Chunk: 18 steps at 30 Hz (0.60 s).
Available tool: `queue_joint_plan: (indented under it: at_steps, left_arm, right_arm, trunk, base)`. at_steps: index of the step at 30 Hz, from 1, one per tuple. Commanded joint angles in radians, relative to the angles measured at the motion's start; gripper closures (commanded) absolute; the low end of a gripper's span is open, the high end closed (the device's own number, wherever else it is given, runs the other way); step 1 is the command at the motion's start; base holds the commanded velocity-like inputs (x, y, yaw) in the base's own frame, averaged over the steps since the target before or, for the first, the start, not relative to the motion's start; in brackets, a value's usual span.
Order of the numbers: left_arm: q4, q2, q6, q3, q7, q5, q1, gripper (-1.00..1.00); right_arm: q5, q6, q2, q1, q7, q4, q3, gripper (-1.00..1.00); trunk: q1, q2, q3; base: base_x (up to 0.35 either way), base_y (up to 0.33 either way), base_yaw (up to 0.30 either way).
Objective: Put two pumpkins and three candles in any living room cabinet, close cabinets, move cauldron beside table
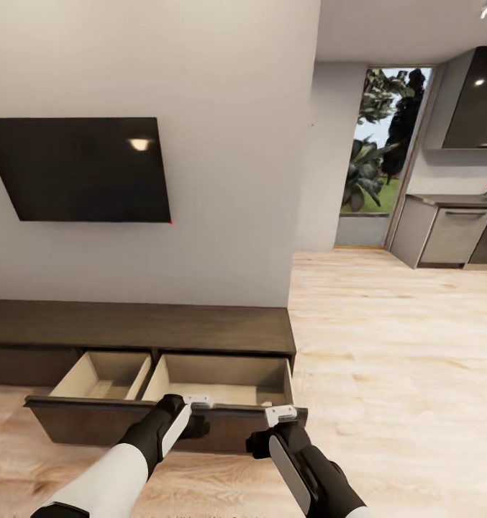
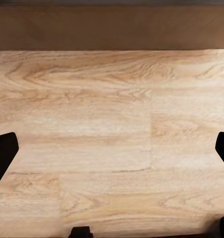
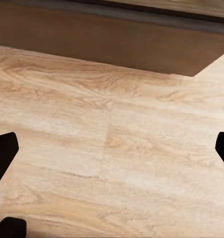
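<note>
Both jaws stand wide over the plank floor (image 2: pixel 112 148). The left gripper (image 1: pixel 197 403) and right gripper (image 1: pixel 280 415) hang by the dark wooden cabinet (image 1: pixel 135 327), its pale drawers (image 1: pixel 221 380) pulled out.

Both arms are white along the forearm, with a smooth rounded shell, and turn matte black toward the wrist, where the casing grows bulkier and more angular. The left arm (image 1: pixel 139 450) carries a narrow white strip along its black wrist section; the right arm (image 1: pixel 308 471) bears a long grey-white oval panel there. Each wrist ends in a small white block with a dark mark, perhaps a screw or port. In the wrist views, the left claw (image 2: pixel 112 151) and right claw (image 3: pixel 112 151) show plain black fingers.
</note>
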Motion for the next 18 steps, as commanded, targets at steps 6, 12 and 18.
queue_joint_plan:
  at_steps: [6,12,18]
  left_arm:
    - [-0.001,0.001,-0.014,-0.008,0.005,0.011,-0.001,-1.0]
    - [-0.001,0.001,-0.021,-0.008,0.004,0.011,-0.001,-1.0]
    - [-0.001,0.001,-0.031,-0.007,0.004,0.011,-0.001,-1.0]
  right_arm:
    - [-0.027,0.002,-0.001,-0.001,-0.01,-0.001,0.003,-1.0]
    - [-0.031,0.002,-0.001,-0.001,-0.01,-0.001,0.003,-1.0]
    - [-0.034,0.002,-0.001,-0.001,-0.01,-0.001,0.004,-1.0]
  trunk:
    - [0.0,-0.001,-0.005]
    - [0.0,-0.001,-0.01]
    - [0.0,-0.001,-0.015]
  base:
    - [-0.009,0.031,0.236]
    - [-0.001,0.027,0.247]
    - [0.0,0.211,0.239]
